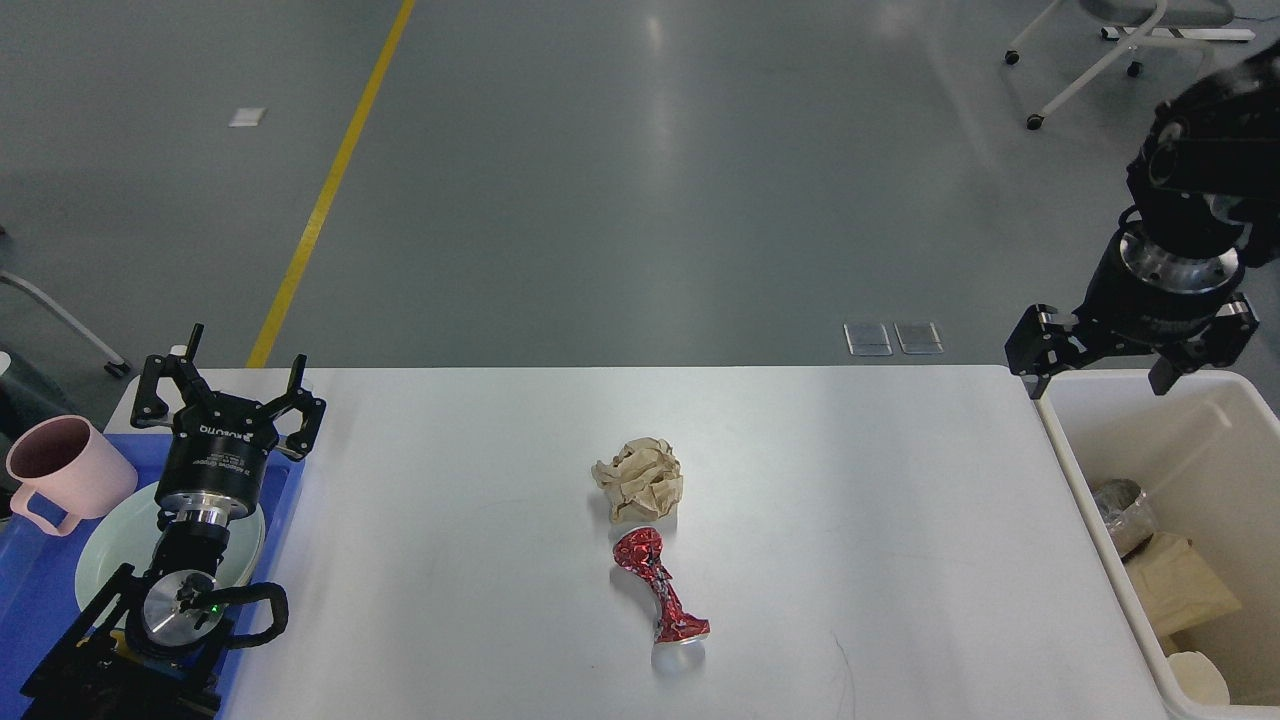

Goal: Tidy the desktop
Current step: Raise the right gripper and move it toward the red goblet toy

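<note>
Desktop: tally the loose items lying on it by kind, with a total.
On the desktop:
Crumpled brown paper ball: 1
Crushed red can: 1
Total: 2

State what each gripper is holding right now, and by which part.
Nothing is held. The left gripper is open and empty above the blue tray; the right gripper is open and empty over the bin.
</note>
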Tool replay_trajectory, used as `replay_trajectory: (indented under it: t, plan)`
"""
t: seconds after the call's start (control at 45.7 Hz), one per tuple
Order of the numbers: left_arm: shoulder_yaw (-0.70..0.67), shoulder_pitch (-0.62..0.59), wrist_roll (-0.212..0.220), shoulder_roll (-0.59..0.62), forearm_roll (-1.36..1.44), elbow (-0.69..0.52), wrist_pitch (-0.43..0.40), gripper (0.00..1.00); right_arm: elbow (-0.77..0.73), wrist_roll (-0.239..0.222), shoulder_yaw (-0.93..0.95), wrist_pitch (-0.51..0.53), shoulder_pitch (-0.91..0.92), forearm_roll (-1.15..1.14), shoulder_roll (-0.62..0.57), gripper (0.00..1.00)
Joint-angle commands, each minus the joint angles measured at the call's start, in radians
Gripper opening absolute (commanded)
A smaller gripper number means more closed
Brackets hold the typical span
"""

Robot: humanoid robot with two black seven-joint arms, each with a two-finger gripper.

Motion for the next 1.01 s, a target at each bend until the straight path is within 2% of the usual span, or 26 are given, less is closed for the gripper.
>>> replay_trajectory:
  t: [0.0, 0.175, 0.35, 0.7, 0.875, 0.985]
  plan:
    - [0.0, 0.001, -0.002, 0.0, 0.0, 0.0, 0.0, 0.97, 0.088, -0.001, -0.045, 0.048, 0.195, 0.145, 0.058, 1.0]
    - [0.0, 0.003, -0.002, 0.0, 0.0, 0.0, 0.0, 0.97, 0.308, 0.0, -0.031, 0.048, 0.448, 0.19, 0.105, 1.0]
    - [0.0, 0.001, -0.002, 0.0, 0.0, 0.0, 0.0, 0.97, 0.42, 0.0, -0.028, 0.043, 0.545, 0.288, 0.15, 1.0]
    - [0.0, 0.001, 0.0, 0.0, 0.0, 0.0, 0.0, 0.97, 0.445, 0.005, -0.02, -0.013, 0.553, 0.308, 0.157, 1.0]
    - [0.0, 0.001, 0.0, 0.0, 0.0, 0.0, 0.0, 0.97, 0.432, 0.007, 0.004, -0.095, 0.508, 0.334, 0.162, 1.0]
    - [0.0, 0.001, 0.0, 0.0, 0.0, 0.0, 0.0, 0.97, 0.422, 0.008, 0.09, -0.135, 0.439, 0.334, 0.16, 1.0]
